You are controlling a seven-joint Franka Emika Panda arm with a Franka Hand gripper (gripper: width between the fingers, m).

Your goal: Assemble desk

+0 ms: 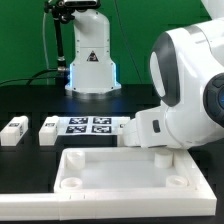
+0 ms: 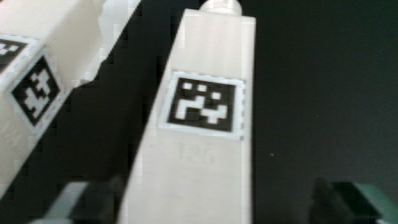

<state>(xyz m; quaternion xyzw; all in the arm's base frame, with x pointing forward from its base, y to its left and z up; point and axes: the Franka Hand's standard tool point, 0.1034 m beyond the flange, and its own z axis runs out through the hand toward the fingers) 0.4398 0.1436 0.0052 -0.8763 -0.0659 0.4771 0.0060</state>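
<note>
desk leg (image 2: 205, 110) lies between the tool's (image 2: 210, 205) spread fingers, another leg (image 2: 36, 80) beside it.

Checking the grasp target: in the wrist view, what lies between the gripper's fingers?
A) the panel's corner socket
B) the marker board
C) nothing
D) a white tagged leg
D: a white tagged leg runs lengthwise between the two fingers of the open gripper.

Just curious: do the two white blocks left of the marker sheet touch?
Apart. The exterior view shows dark table between the leftmost leg and the second leg.
</note>
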